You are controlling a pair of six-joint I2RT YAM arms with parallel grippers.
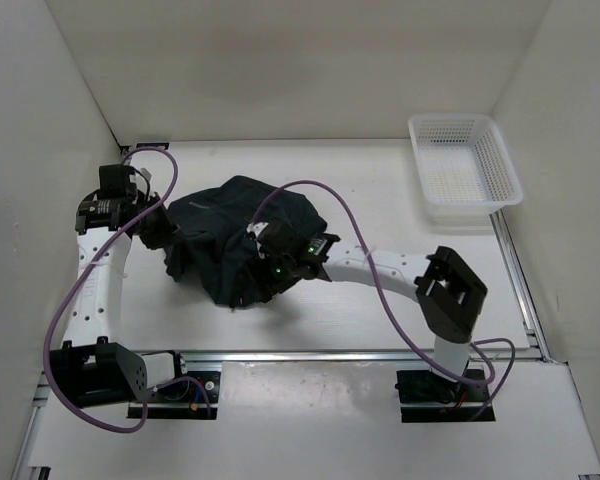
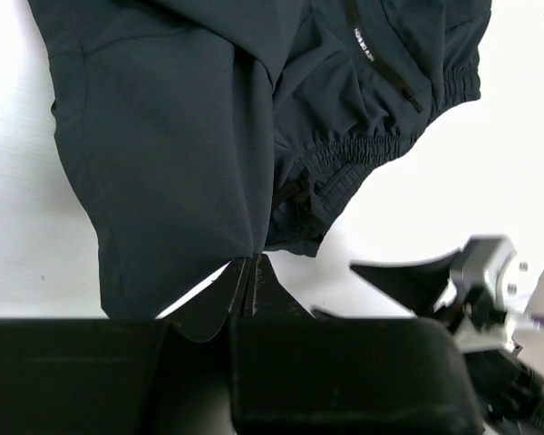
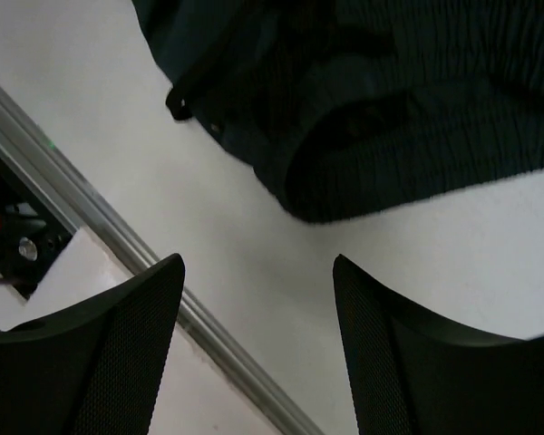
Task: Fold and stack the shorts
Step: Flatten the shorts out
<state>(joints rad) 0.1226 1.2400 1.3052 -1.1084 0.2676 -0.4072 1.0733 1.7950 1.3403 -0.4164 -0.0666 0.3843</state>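
The dark navy shorts (image 1: 235,235) lie crumpled in a heap left of the table's middle. My left gripper (image 1: 166,230) is at the heap's left edge. In the left wrist view its jaws (image 2: 250,260) are pressed together with the hem of a shorts leg (image 2: 172,154) at their tips. My right gripper (image 1: 272,264) hovers over the heap's near right edge. In the right wrist view it (image 3: 257,263) is open and empty above bare table, with the elastic waistband (image 3: 417,118) just beyond its fingertips.
A white mesh basket (image 1: 463,170) stands at the back right. An aluminium rail (image 1: 360,355) runs along the near table edge and shows in the right wrist view (image 3: 118,245). White walls enclose the left, back and right. Purple cables loop over both arms.
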